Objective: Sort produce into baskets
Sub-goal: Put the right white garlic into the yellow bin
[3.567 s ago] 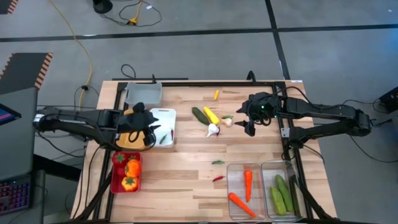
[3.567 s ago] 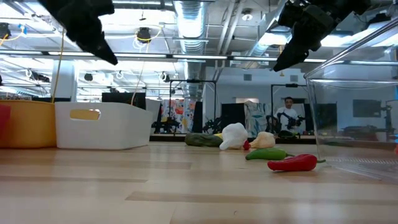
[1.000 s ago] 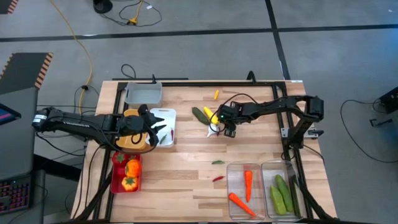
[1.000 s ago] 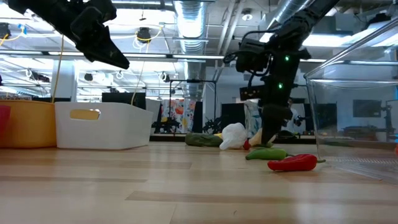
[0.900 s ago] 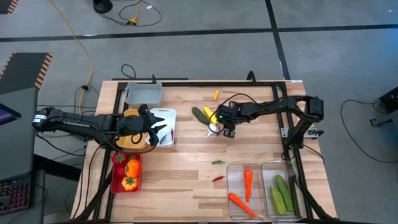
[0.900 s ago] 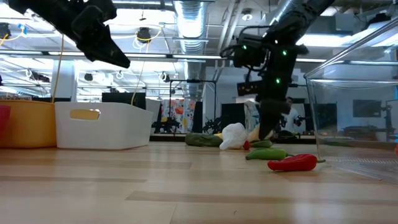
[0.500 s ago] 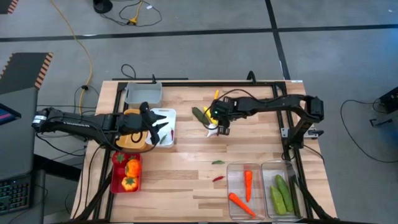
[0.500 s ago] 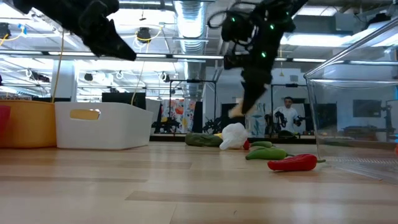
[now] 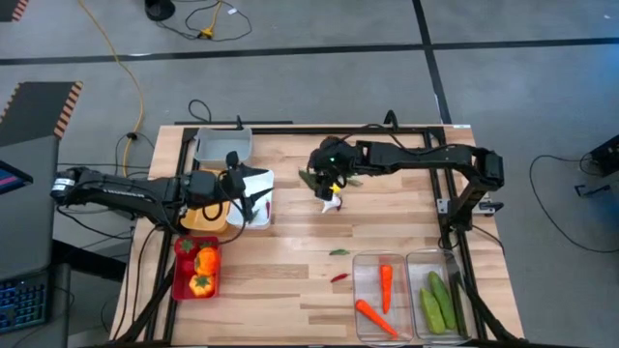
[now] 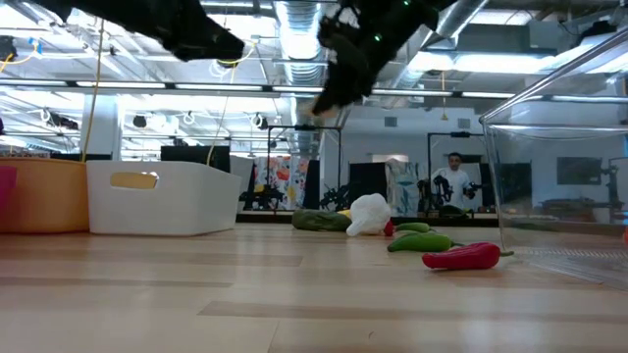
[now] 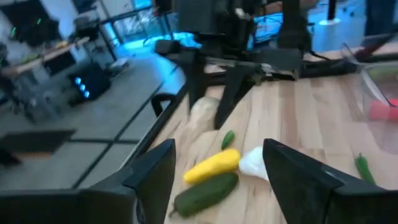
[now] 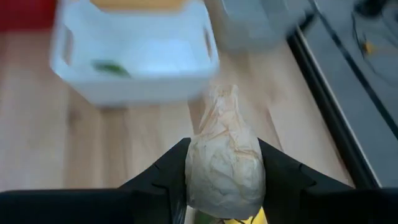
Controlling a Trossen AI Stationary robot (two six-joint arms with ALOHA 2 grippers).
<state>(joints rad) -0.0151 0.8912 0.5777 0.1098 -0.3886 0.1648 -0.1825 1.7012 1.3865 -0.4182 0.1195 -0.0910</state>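
A pale garlic bulb (image 12: 225,158) is pinched between the closed fingers of the right gripper (image 12: 224,171), which is held raised above the middle of the wooden table (image 9: 290,251), near the white basket (image 9: 259,184). The left gripper (image 11: 217,168) is seen with its fingers spread and nothing between them, poised over the white basket's edge beside the yellow basket (image 9: 198,220). A yellow piece (image 11: 211,167), a green cucumber (image 11: 204,193) and a second white garlic (image 11: 254,163) are left lying together on the boards.
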